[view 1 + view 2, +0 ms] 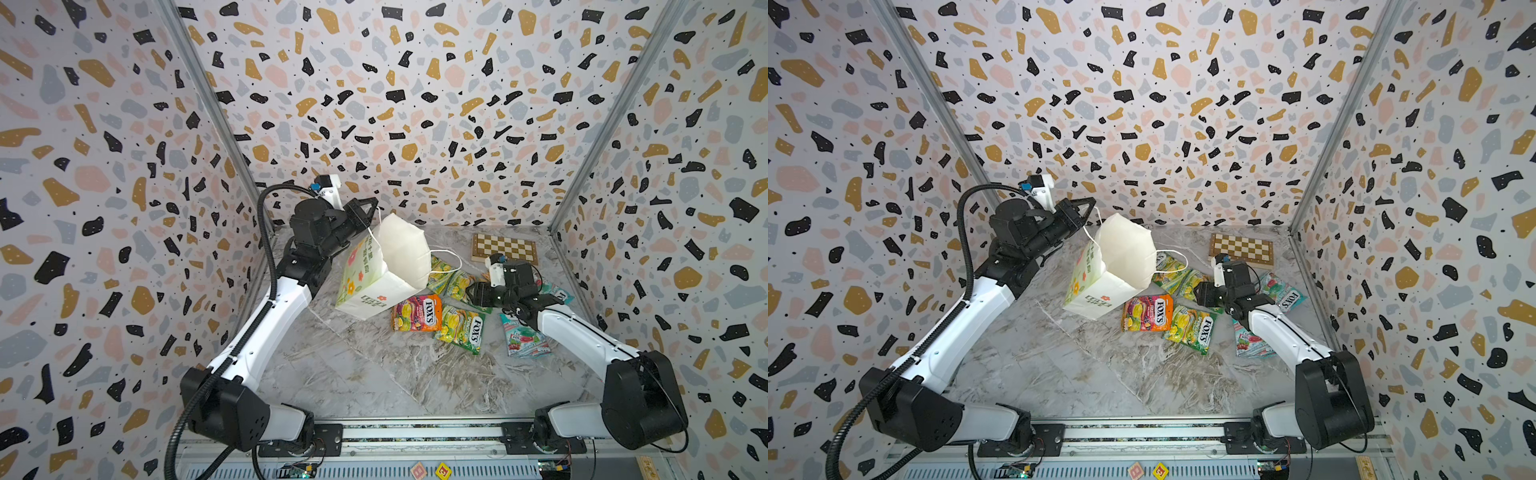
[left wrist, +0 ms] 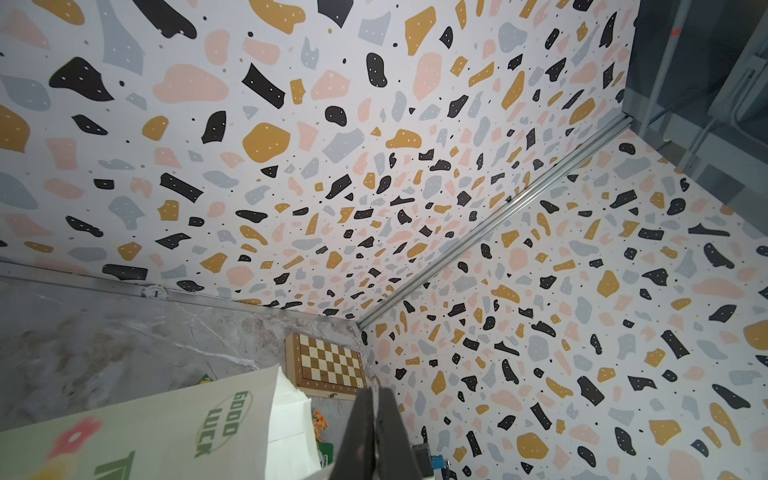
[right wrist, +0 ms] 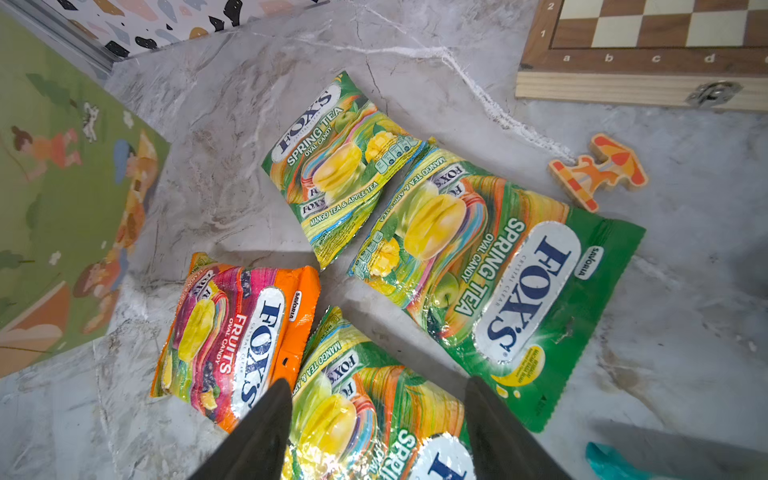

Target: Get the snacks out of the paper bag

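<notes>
The paper bag (image 1: 376, 286) (image 1: 1100, 291) hangs tilted above the marble floor, its green side showing in the wrist views (image 2: 166, 428) (image 3: 62, 208). My left gripper (image 1: 373, 204) (image 2: 377, 390) is raised behind it, shut, with the bag's white cord handle (image 1: 371, 232) running up to its tips. Several snacks lie beside the bag: a pink-orange packet (image 1: 417, 312) (image 3: 237, 336), green-yellow ones (image 1: 461, 328) (image 3: 478, 270) (image 3: 336, 166) and teal-and-red ones (image 1: 523, 338) (image 1: 1283, 293). My right gripper (image 1: 478, 293) (image 3: 378, 382) hovers open over a green-yellow packet (image 3: 374, 419).
A wooden chessboard (image 1: 504, 248) (image 3: 648, 41) lies at the back right. A small orange trinket (image 3: 598, 170) rests between it and the packets. Patterned walls close in on three sides. Two letter blocks (image 1: 430, 471) sit on the front rail.
</notes>
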Controlling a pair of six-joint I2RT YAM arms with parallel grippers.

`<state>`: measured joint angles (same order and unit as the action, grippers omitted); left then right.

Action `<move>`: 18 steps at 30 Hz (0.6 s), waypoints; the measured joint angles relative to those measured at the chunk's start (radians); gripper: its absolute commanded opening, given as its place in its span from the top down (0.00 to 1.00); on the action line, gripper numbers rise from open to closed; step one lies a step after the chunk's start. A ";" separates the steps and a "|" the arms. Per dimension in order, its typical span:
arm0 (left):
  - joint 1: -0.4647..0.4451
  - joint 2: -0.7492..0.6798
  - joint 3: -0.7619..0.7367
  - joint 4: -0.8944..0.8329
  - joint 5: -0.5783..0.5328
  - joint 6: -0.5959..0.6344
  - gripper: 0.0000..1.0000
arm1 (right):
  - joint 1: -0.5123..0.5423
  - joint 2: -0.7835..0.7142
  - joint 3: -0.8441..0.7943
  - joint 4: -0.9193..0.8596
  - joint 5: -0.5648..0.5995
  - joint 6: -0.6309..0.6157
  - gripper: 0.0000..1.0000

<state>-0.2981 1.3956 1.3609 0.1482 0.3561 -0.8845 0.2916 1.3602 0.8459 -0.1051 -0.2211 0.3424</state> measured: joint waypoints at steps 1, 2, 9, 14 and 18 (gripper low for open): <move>0.000 0.010 -0.001 0.015 0.006 -0.009 1.00 | 0.000 0.000 0.000 0.000 0.000 0.000 0.32; 0.000 0.017 -0.003 0.026 0.011 -0.018 1.00 | 0.000 0.000 0.000 0.000 0.000 0.000 0.32; 0.039 0.058 -0.037 0.117 0.070 -0.043 1.00 | -0.005 -0.007 0.000 -0.003 0.000 0.000 0.32; 0.136 0.105 -0.105 0.190 0.121 -0.051 1.00 | -0.005 -0.027 0.000 -0.012 -0.003 0.000 0.32; 0.201 0.175 -0.124 0.212 0.164 -0.056 1.00 | -0.005 -0.034 0.000 -0.015 -0.004 0.000 0.32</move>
<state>-0.0967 1.5711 1.2369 0.3607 0.5205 -0.9405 0.2871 1.3266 0.8459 -0.1204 -0.2249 0.3420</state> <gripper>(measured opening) 0.047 0.680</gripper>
